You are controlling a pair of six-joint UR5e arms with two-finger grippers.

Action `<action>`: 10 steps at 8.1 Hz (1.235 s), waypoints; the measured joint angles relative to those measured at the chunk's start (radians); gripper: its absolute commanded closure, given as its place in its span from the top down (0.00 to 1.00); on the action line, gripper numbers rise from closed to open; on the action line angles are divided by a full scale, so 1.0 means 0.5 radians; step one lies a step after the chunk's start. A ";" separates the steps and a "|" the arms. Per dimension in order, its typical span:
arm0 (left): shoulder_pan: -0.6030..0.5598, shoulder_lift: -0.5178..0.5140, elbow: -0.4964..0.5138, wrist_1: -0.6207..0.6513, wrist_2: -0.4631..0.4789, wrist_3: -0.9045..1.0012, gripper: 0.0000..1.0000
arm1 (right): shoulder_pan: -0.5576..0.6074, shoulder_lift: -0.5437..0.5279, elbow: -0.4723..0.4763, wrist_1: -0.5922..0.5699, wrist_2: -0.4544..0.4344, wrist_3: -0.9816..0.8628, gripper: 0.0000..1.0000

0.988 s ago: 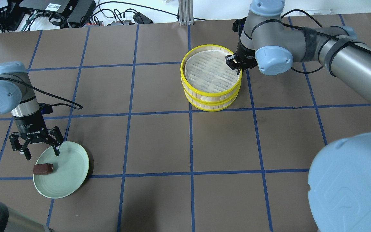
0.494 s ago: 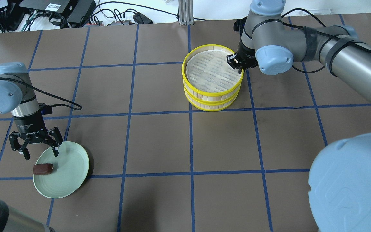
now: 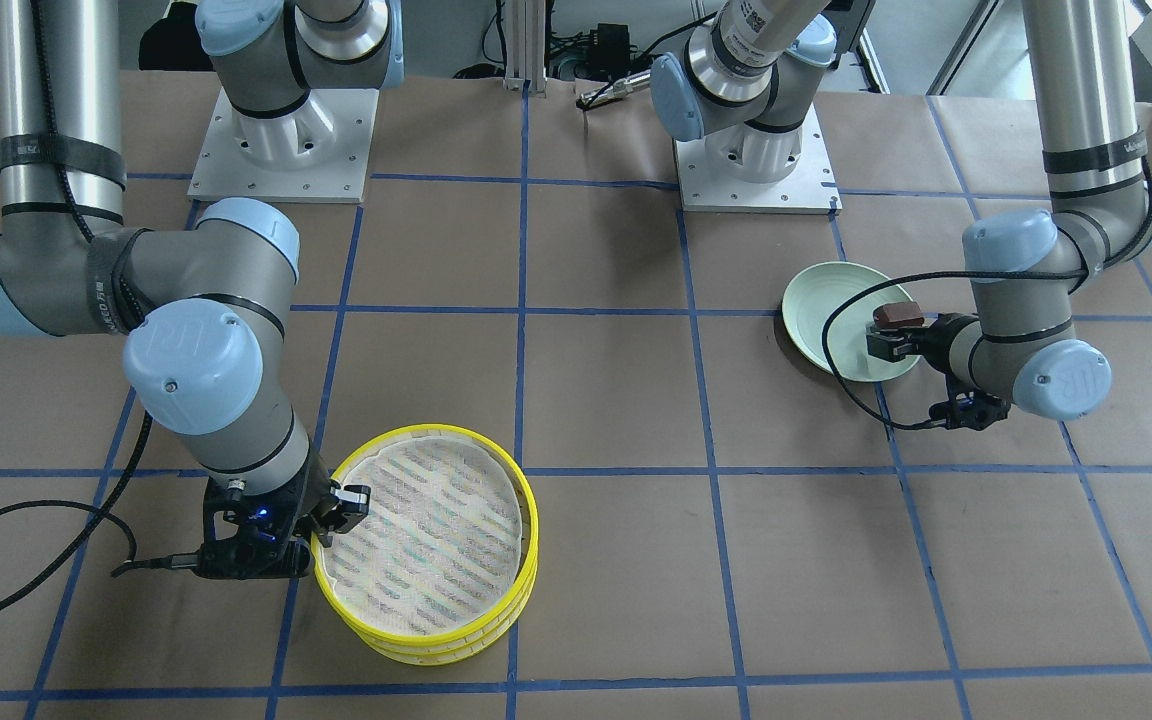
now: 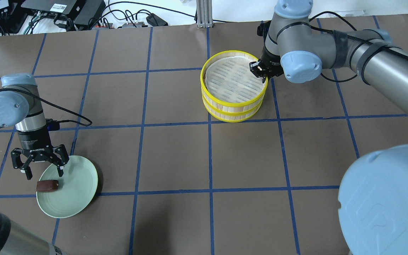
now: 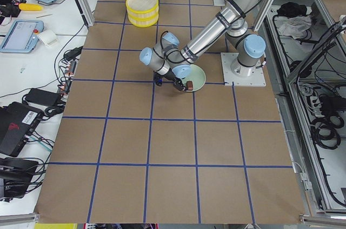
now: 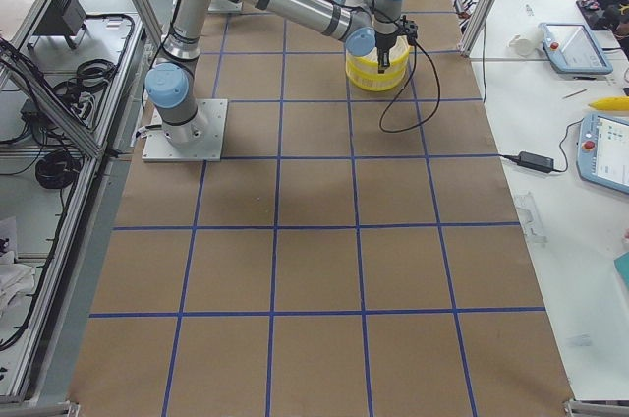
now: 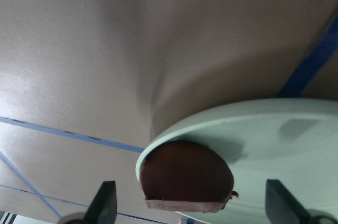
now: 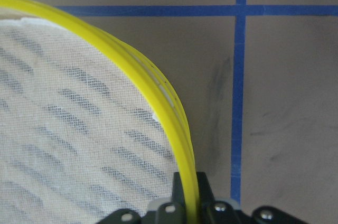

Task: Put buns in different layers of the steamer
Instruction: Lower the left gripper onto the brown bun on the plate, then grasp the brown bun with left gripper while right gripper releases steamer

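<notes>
Clamping top tray rim [image 4: 233,52], right gripper [image 4: 262,77]

Brown bun [image 4: 47,185] on plate [image 4: 80,184]; steamer trays [image 4: 233,106] stacked

Two stacked steamer trays [image 4: 233,106] show bright yellow rims, pale cream slatted walls and a white mesh [image 4: 232,79] striped in grey. Around the trays the table [image 4: 175,156] is dull brown, crossed by a grid of blue tape lines [image 4: 210,156]. Well apart from the trays, a pale green plate [image 4: 78,184] carries a dark reddish-brown bun [image 4: 47,185] (a lighter brown band runs along its flat edge). The left arm [image 4: 30,124] and right arm [image 4: 384,67] are silver-grey with pale blue joint caps. The left gripper [image 4: 44,174] and right gripper [image 4: 259,72] are black.
</notes>
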 measured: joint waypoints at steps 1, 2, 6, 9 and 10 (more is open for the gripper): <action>0.002 -0.005 0.002 -0.001 0.059 -0.003 1.00 | 0.000 0.004 0.000 0.001 0.000 0.000 1.00; 0.006 -0.009 -0.002 -0.002 0.085 -0.005 1.00 | 0.000 0.005 -0.001 0.002 0.002 -0.001 1.00; 0.012 -0.016 -0.013 -0.057 -0.005 -0.008 0.99 | -0.015 -0.129 -0.114 0.278 0.000 -0.026 1.00; 0.061 -0.017 -0.032 -0.087 0.007 0.011 0.97 | -0.092 -0.267 -0.202 0.599 -0.003 -0.146 1.00; 0.086 -0.021 -0.034 -0.100 0.007 0.014 0.97 | -0.141 -0.307 -0.209 0.666 -0.004 -0.211 1.00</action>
